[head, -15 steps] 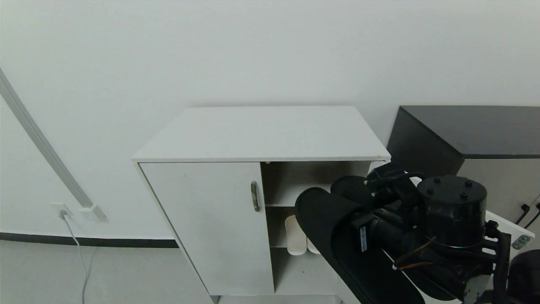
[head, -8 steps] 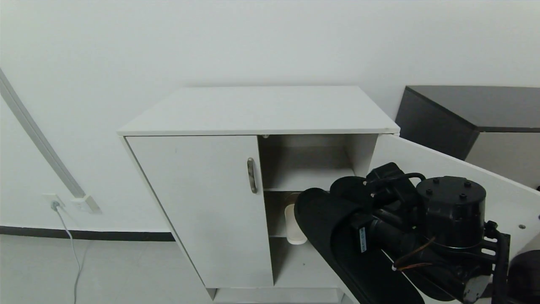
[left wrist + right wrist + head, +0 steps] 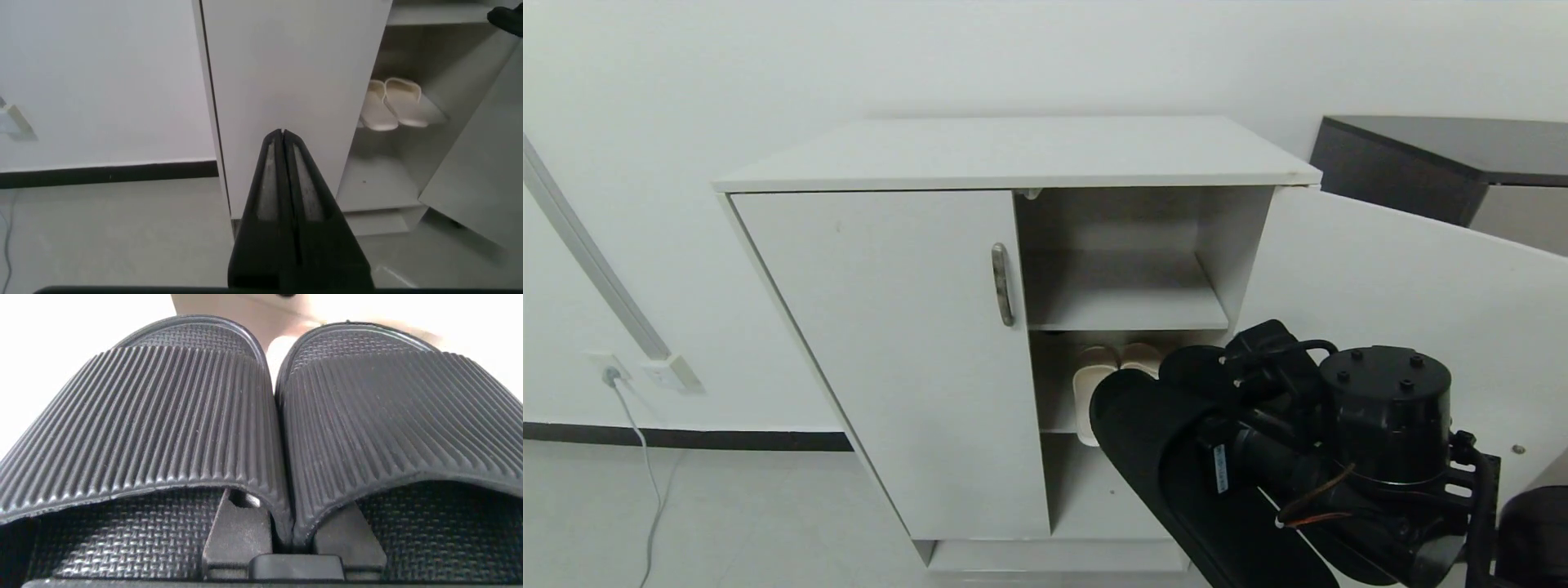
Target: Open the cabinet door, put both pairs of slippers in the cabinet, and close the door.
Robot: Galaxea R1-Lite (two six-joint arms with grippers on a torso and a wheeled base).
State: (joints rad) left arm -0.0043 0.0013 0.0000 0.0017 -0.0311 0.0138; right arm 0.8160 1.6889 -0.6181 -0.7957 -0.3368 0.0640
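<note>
Head view: black ribbed rubber slippers [image 3: 1160, 457] hang before the open white cabinet [image 3: 890, 327]; only the camera has shifted since, baring more of its inside. Left wrist view: left claw [image 3: 282, 163] pressed together, empty. Right wrist view: right claw [image 3: 288, 539] pinches both soft, light-looking slippers at their inner edges, likely a sound hold.

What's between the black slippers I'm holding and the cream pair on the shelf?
Nothing shows: in the head view the black slippers hang before the open right bay, toes overlapping the cream pair, with the door swung aside.
</note>
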